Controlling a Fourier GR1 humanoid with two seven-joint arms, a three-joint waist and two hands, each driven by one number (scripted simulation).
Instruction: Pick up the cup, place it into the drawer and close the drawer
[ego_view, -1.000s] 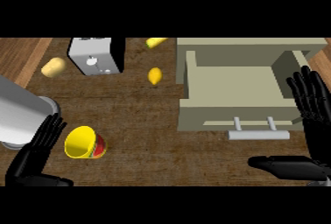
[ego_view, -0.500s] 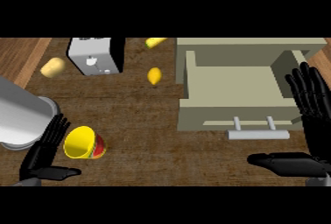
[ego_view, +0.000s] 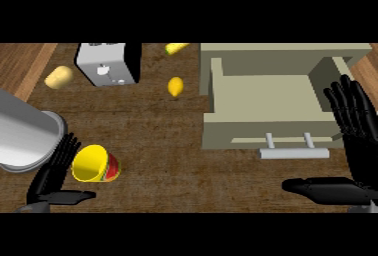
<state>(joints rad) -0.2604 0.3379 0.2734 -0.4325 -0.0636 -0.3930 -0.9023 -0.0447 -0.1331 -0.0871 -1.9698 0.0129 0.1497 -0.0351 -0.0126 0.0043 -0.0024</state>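
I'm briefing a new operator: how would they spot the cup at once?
Start at the big beige drawer, open at the counter's right, then look across to the lower left. The cup stands upright beside the left hand. It is bright yellow with a red base, bigger than the small yellow fruit further up.

The counter (ego_view: 170, 145) is showing matt, rough brown wood grain, the cup (ego_view: 94, 164) is looking like smooth yellow plastic, and the silver canister is gleaming like brushed metal.
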